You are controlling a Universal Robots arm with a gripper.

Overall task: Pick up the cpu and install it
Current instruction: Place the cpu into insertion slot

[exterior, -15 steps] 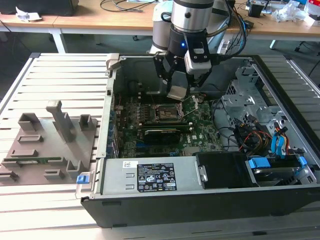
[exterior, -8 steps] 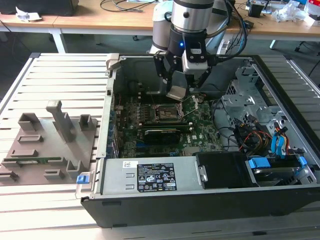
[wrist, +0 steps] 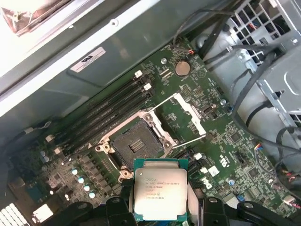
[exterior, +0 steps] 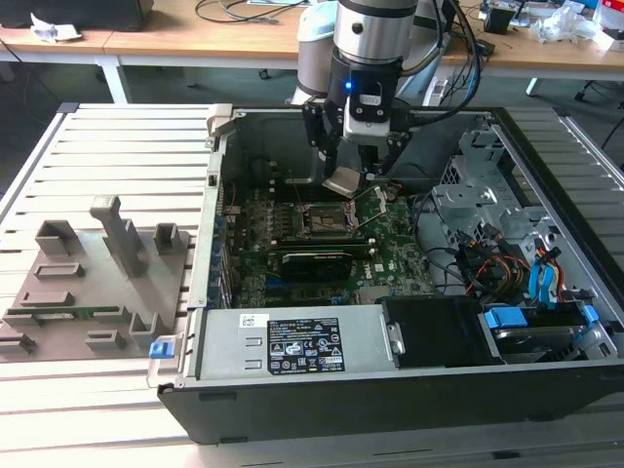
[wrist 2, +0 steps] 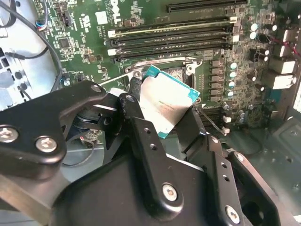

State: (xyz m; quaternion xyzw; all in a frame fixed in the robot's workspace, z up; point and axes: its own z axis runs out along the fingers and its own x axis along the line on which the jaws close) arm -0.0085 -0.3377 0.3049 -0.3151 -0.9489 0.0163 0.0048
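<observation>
the gripper (wrist: 161, 210) is clamped on the cpu (wrist: 160, 186), holding it above the motherboard (wrist: 237, 141) near the open socket (wrist: 136, 145).

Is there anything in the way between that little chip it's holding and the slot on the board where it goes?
Nothing visible does. The gripper holds the cpu above the board. Close by, the socket lies bare, with its metal frame swung open to one side.
</observation>
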